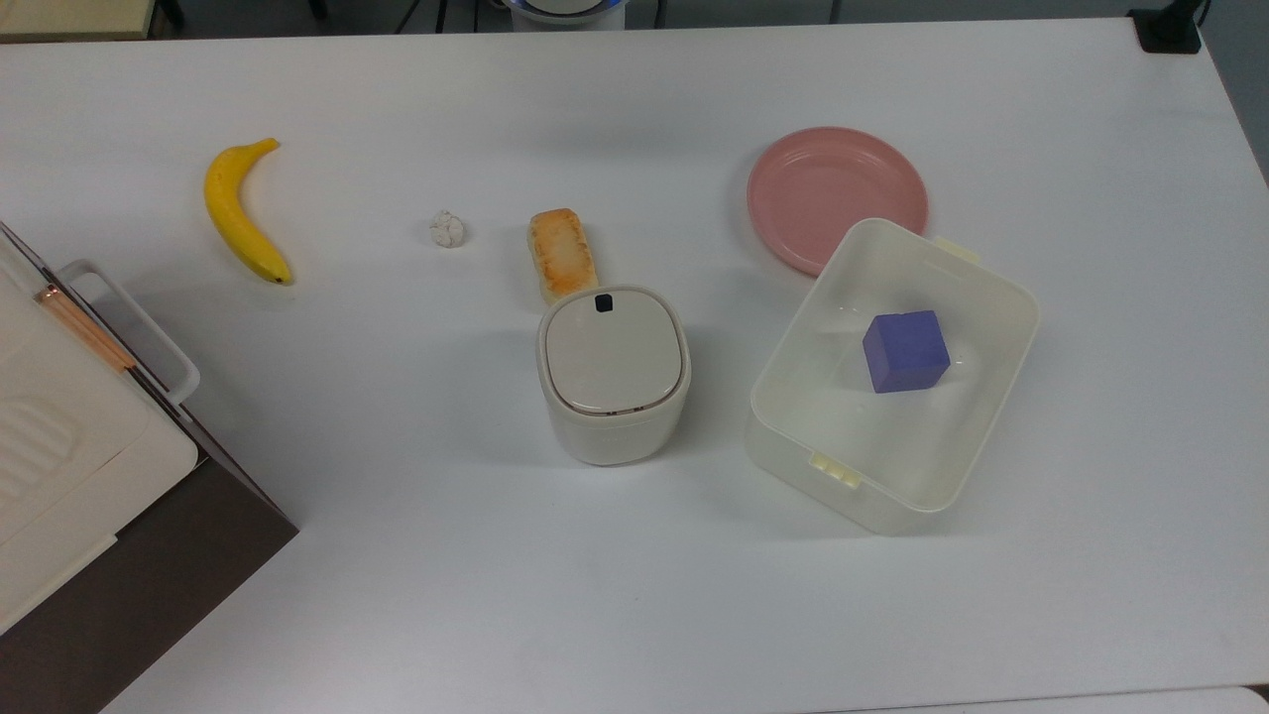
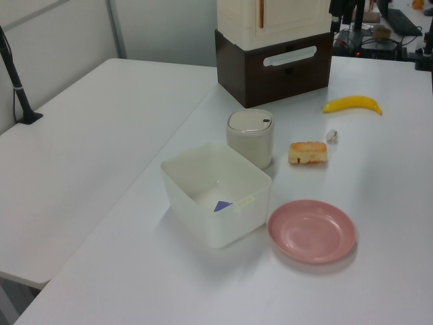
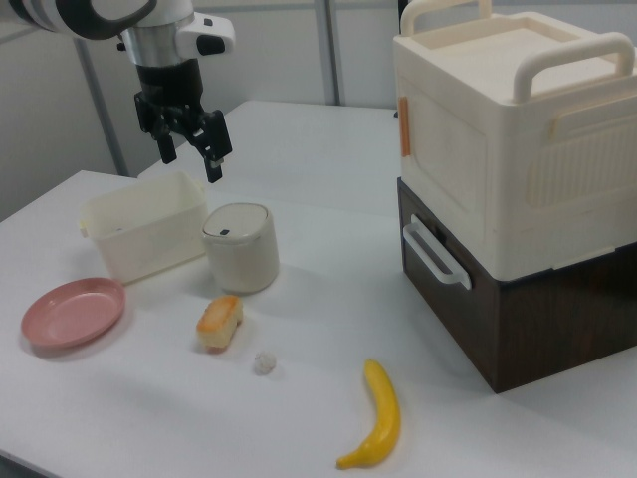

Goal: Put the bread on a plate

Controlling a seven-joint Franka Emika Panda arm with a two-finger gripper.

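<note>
While the fingers (image 3: 189,154) hang spread and empty, high over the open table near the lidded bin (image 3: 241,247), the bread (image 3: 220,321) lies on the worktop (image 3: 328,329) well below and nearer the right view's camera, just beside that bin. Plate (image 3: 72,311) sits bare, further toward the right view's left. Best approach, I judge: descend clear of the bin, close across the loaf's narrow width.

In the top view, the tub's (image 1: 892,377) rim is covering the pink plate's (image 1: 828,188) near edge. The lidded bin (image 1: 613,372) is hiding the bread's (image 1: 563,253) near end. Far from the tool (image 3: 192,149), the stacked boxes (image 1: 79,466) are being cropped by the top view's left edge.
</note>
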